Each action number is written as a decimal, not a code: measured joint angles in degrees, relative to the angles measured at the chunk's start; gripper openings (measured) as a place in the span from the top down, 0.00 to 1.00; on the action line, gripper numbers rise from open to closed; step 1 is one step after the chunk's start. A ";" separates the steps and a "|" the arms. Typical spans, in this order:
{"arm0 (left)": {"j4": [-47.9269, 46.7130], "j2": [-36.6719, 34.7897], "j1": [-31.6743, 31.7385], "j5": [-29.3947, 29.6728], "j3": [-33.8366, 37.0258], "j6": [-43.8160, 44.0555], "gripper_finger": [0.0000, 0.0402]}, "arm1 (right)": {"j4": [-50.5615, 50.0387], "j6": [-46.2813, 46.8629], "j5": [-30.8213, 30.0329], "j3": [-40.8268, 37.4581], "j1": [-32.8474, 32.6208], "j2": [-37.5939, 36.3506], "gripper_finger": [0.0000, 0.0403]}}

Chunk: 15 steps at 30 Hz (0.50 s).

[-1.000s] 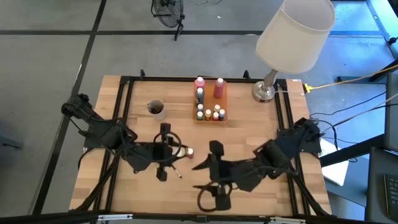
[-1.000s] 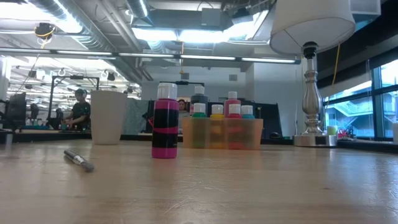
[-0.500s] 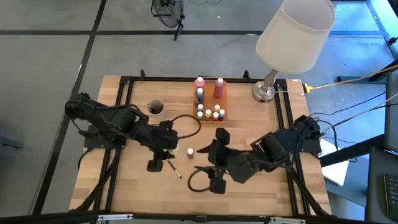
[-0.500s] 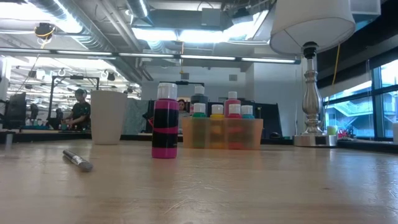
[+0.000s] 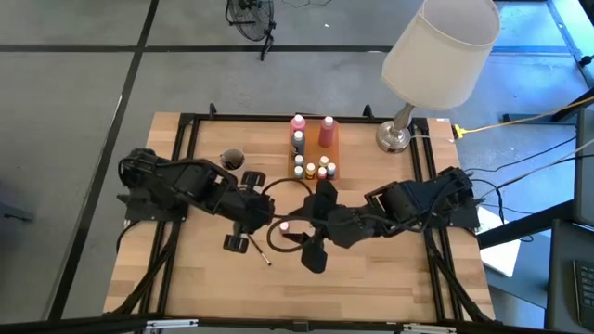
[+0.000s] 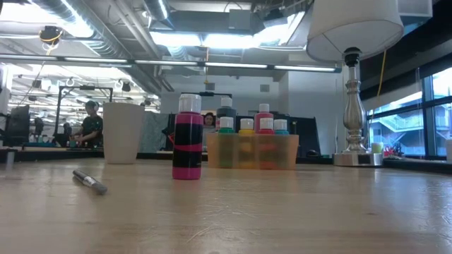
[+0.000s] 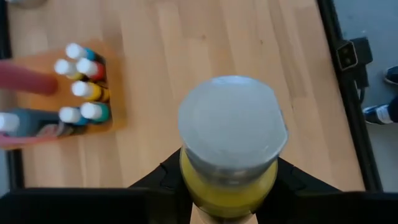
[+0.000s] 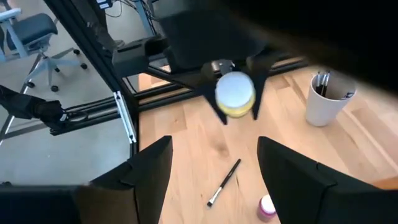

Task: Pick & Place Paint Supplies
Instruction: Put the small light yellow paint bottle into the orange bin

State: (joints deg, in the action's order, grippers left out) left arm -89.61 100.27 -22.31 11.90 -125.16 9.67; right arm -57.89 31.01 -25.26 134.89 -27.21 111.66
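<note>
Bottle, small, yellow-bodied with a white cap [image 7: 231, 149]: pinched between the two dark fingers of the left pincer [image 7: 229, 177], raised above the wooden tabletop [image 5: 371, 278]; cap faces the left wrist camera. The right wrist view shows the same bottle from the front, clamped at both sides.

Bottle, pink with dark band and white cap [image 6: 187, 137]: upright on the tabletop, in front of the tray in the low view; its white cap shows between the two arms in the high view.

Brush, thin, dark handle with metal ferrule [image 6: 90, 181]: flat on the tabletop, near the left arm, apart from the pink bottle.

Tray, translucent orange plastic [image 5: 314, 153]: toward the far edge of the tabletop, holding small bottles with white caps [image 7: 81, 88] and taller pink and dark bottles at its far end.

Cup, white [image 8: 326, 99]: upright on the tabletop, dark brushes standing in it.

Right pincer [image 8: 214, 165]: fingers spread, nothing between them, above the tabletop facing the left pincer, well above the pink bottle.

Lamp, white shade on metal base [image 5: 436, 51]: far right corner of the tabletop.
</note>
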 joint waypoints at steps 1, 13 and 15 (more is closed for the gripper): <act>-0.42 0.66 -0.04 0.35 -1.42 -0.49 0.72 | 0.02 -0.17 0.00 0.00 0.10 0.03 0.41; -0.52 2.14 -0.15 1.10 -5.40 -4.03 0.71 | 4.51 -13.03 -3.80 0.02 0.82 4.07 0.41; -0.47 2.14 -0.20 1.36 -5.40 -4.37 0.72 | 4.90 -12.81 -4.13 0.02 0.88 3.98 0.41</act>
State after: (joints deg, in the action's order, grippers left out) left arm -90.08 102.41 -22.50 13.26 -130.56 5.30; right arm -52.99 18.20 -29.39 134.91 -26.33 115.63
